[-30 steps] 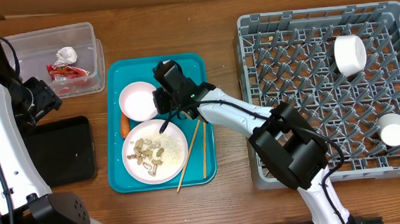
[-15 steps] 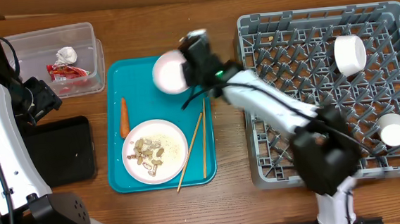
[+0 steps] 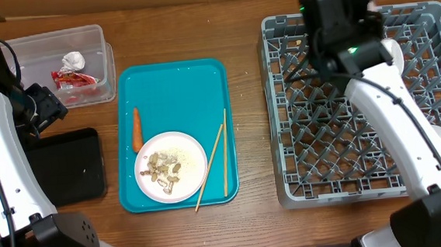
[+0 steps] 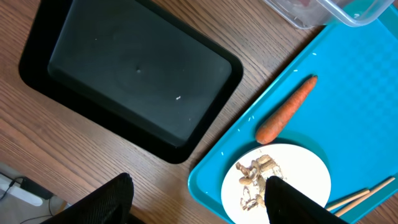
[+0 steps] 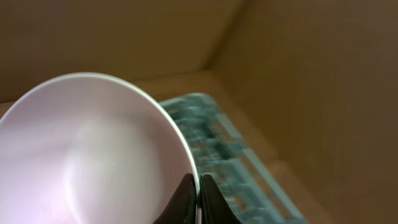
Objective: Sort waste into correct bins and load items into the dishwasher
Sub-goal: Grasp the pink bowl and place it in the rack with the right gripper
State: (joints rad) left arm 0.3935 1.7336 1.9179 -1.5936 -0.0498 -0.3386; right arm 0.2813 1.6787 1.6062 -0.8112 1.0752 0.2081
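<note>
My right gripper is shut on the rim of a white bowl. In the overhead view that gripper is above the far part of the grey dish rack, and the bowl is hidden under it. The rack also shows blurred in the right wrist view. My left gripper is open and empty over the table beside the black tray. An orange carrot, a white plate with peanut shells and wooden chopsticks lie on the teal tray.
The clear tub at the far left holds a red wrapper and a white paper ball. The black tray lies left of the teal tray. A white cup stands in the rack, partly hidden by my right arm.
My right gripper has lifted the white bowl off the teal tray and carried it right, over the dish rack. The left arm has not moved.
</note>
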